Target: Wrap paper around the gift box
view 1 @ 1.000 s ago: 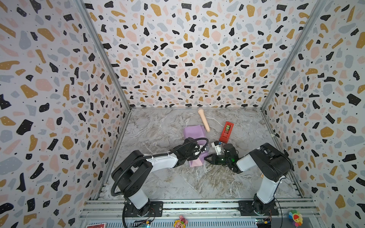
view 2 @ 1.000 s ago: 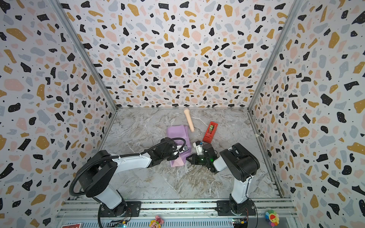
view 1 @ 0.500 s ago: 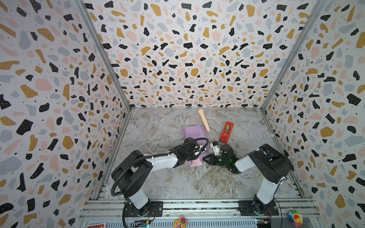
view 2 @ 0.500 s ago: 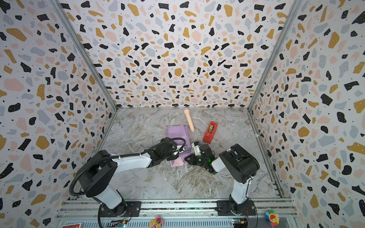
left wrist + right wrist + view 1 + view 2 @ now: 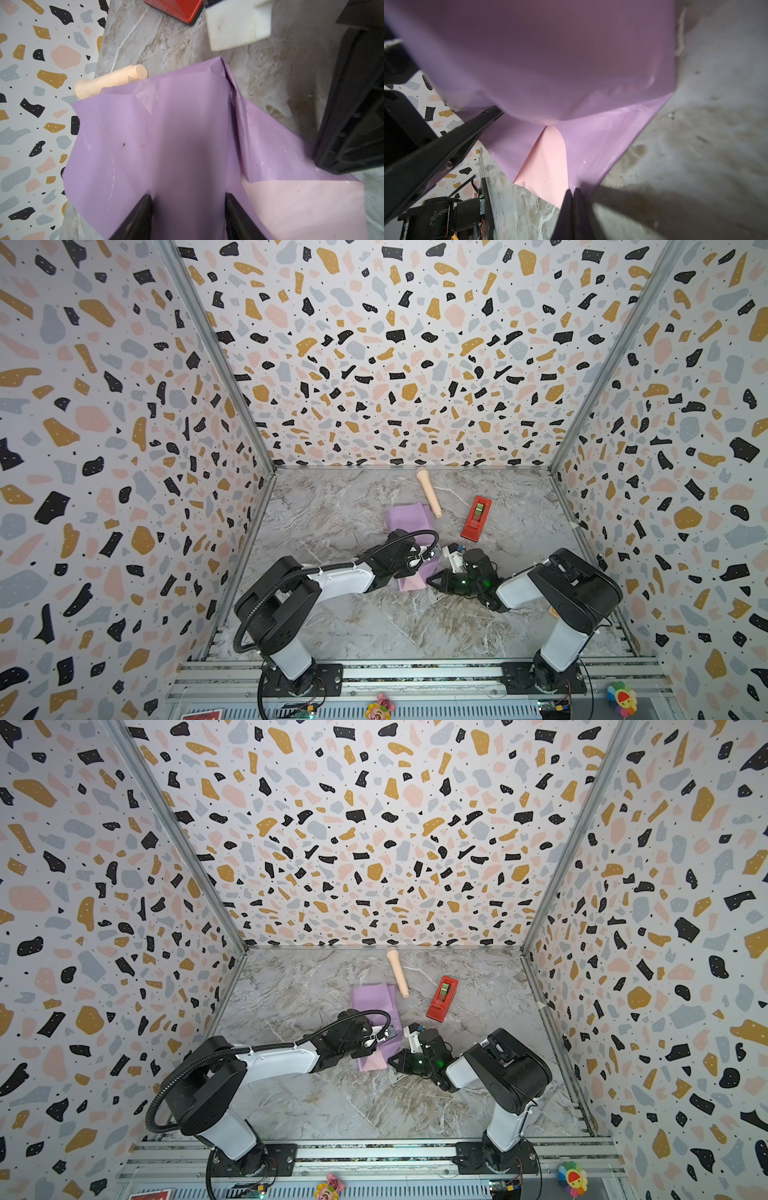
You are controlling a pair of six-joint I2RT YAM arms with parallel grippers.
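Observation:
The paper lies mid-table, lilac side out, folded over a raised block. The gift box is hidden under it. My left gripper straddles that covered block, one fingertip pressed against the paper on each side. A flap spreads toward the near side and shows its pale pink face. My right gripper is low over the table, shut on the lilac edge of this flap.
A beige toy microphone lies just behind the paper, just clear of its far right corner. A red tape dispenser sits to the right of it. Speckled walls close in three sides.
The right gripper has crept slightly left toward the paper with the flap's edge pinched. The left arm has stayed put.

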